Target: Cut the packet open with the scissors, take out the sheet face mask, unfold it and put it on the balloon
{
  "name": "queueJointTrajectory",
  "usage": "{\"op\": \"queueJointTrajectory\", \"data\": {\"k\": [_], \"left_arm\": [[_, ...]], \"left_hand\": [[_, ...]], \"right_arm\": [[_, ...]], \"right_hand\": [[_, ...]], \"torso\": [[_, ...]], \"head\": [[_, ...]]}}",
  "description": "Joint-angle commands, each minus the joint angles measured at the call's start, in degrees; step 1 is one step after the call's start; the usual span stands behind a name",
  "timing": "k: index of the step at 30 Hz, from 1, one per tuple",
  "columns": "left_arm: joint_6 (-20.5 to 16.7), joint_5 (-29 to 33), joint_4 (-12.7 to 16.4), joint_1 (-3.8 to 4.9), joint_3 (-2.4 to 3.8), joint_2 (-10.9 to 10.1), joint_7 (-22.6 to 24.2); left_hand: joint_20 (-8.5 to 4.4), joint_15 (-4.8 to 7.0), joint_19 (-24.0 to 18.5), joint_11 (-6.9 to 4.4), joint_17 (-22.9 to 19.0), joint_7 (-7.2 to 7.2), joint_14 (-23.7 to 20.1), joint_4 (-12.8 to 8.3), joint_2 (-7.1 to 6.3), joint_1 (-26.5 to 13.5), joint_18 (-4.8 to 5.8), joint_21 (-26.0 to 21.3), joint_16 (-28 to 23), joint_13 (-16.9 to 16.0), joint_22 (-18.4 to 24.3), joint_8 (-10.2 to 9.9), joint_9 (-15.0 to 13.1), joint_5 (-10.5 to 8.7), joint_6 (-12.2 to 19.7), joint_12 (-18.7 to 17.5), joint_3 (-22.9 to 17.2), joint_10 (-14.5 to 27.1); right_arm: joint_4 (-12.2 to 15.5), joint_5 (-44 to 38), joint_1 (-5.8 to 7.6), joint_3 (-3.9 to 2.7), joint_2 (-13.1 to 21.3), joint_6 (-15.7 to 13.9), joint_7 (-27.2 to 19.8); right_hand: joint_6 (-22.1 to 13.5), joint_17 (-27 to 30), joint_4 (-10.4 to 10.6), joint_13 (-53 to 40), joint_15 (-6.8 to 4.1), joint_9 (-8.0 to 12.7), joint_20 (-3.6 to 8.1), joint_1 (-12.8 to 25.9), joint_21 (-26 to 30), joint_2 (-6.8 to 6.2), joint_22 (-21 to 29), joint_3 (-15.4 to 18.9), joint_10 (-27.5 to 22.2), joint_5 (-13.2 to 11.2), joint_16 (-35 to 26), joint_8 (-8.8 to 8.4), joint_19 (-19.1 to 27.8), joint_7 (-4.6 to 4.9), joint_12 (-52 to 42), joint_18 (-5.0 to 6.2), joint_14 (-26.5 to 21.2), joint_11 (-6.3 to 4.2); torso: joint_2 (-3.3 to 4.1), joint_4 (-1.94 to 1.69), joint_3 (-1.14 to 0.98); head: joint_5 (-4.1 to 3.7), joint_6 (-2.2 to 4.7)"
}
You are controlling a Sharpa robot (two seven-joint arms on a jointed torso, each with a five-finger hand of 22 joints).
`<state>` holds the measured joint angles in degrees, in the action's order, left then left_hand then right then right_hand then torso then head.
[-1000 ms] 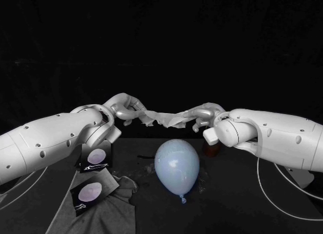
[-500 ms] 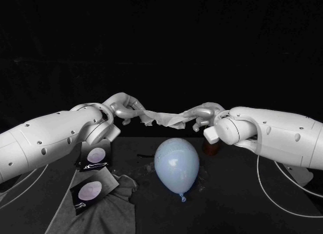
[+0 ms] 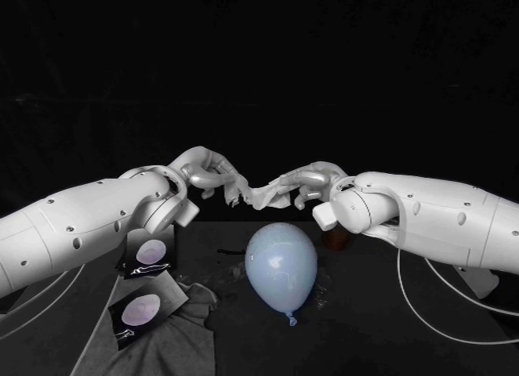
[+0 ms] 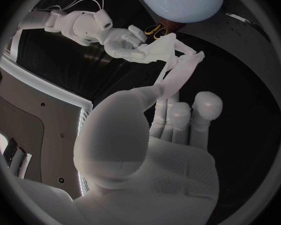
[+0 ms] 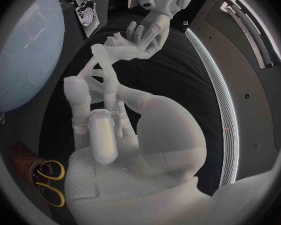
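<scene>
A crumpled white sheet mask (image 3: 257, 192) hangs in the air between my two hands, above the far end of the pale blue balloon (image 3: 281, 265) that lies on the table. My left hand (image 3: 203, 176) pinches the mask's left end and my right hand (image 3: 308, 182) pinches its right end. In the left wrist view the mask (image 4: 176, 71) stretches from my left hand (image 4: 172, 115) to my right hand (image 4: 125, 40), with the balloon (image 4: 181, 2) beyond. In the right wrist view the mask (image 5: 109, 57) runs from my right hand (image 5: 103, 115) to my left hand (image 5: 150, 27), beside the balloon (image 5: 22, 55).
Two dark packet pieces with pale ovals (image 3: 151, 256) (image 3: 139, 311) lie on a grey cloth (image 3: 157, 345) at the left. Yellow-handled scissors (image 5: 47, 182) stand in a brown cup (image 3: 340, 237) right of the balloon.
Both hands have moved closer together, so the mask between them is now shorter and more bunched. The balloon has stayed in place.
</scene>
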<state>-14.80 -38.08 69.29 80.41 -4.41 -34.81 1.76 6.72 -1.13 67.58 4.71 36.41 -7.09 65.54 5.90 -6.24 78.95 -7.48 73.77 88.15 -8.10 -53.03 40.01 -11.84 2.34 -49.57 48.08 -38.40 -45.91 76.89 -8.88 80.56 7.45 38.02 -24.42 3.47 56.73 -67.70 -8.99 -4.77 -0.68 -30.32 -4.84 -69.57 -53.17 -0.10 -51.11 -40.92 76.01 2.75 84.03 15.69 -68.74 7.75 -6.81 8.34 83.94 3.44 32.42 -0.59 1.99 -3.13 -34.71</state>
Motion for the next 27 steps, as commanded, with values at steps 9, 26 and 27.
{"op": "queueJointTrajectory", "data": {"k": [9, 26, 27], "left_arm": [[-0.9, 1.5, -1.8, -0.76, 0.13, 0.1, 3.7], [-0.5, 1.7, -0.1, 2.22, -1.75, -0.2, 4.9], [-0.7, 1.8, 0.3, 2.33, -1.70, -0.4, 5.2]], "left_hand": [[-0.14, -0.06, -1.0, 0.13, -2.7, -0.22, -0.5, 0.0, -0.35, -0.9, -0.05, -1.2, -1.2, 1.5, 1.5, -1.2, -0.2, 0.40, -1.2, -3.2, -0.3, -1.3], [-0.26, 0.09, -2.1, 0.00, -5.6, -0.28, -1.3, -0.9, -0.68, -0.7, -0.44, -2.5, -2.4, 2.2, 3.8, -2.0, -0.7, 0.40, -2.2, -5.2, -1.1, -3.1], [-0.26, 0.06, -2.5, 0.03, -6.4, -0.32, -1.8, -0.7, -0.79, -0.9, -0.52, -2.8, -2.7, 2.3, 4.3, -2.0, -0.8, 0.40, -2.2, -5.4, -1.0, -3.1]], "right_arm": [[-3.1, -2.3, 1.11, 0.81, -1.2, 0.2, 1.6], [-3.2, -5.1, 2.98, 1.07, -0.5, 3.8, 3.8], [-2.7, -5.3, 3.10, 1.16, -0.2, 4.3, 3.2]], "right_hand": [[0.7, 0.6, -0.3, -0.2, -0.63, -0.2, 0.21, 0.1, -0.9, 0.04, -0.6, -0.8, 1.1, 0.0, 0.0, 0.61, -0.4, -0.30, 0.1, 0.62, 2.0, -0.39], [0.6, 1.7, -0.5, -0.3, -0.69, -0.2, 0.31, 0.2, -0.9, -0.04, -0.6, -1.2, 1.2, 0.1, -0.2, 0.72, -0.5, -0.33, 0.3, 0.63, 1.8, -0.43], [0.8, 1.6, -0.4, -0.4, -0.70, -0.3, 0.30, 0.4, -1.2, -0.15, -1.0, -1.1, 1.5, 0.0, -0.2, 0.89, -0.6, -0.37, 0.2, 0.54, 1.8, -0.45]], "torso": [[-0.36, 0.11, -0.39], [-0.47, 0.10, -0.50], [-0.40, 0.11, -0.49]], "head": [[0.37, 0.19], [0.27, -0.29], [0.49, -0.62]]}}
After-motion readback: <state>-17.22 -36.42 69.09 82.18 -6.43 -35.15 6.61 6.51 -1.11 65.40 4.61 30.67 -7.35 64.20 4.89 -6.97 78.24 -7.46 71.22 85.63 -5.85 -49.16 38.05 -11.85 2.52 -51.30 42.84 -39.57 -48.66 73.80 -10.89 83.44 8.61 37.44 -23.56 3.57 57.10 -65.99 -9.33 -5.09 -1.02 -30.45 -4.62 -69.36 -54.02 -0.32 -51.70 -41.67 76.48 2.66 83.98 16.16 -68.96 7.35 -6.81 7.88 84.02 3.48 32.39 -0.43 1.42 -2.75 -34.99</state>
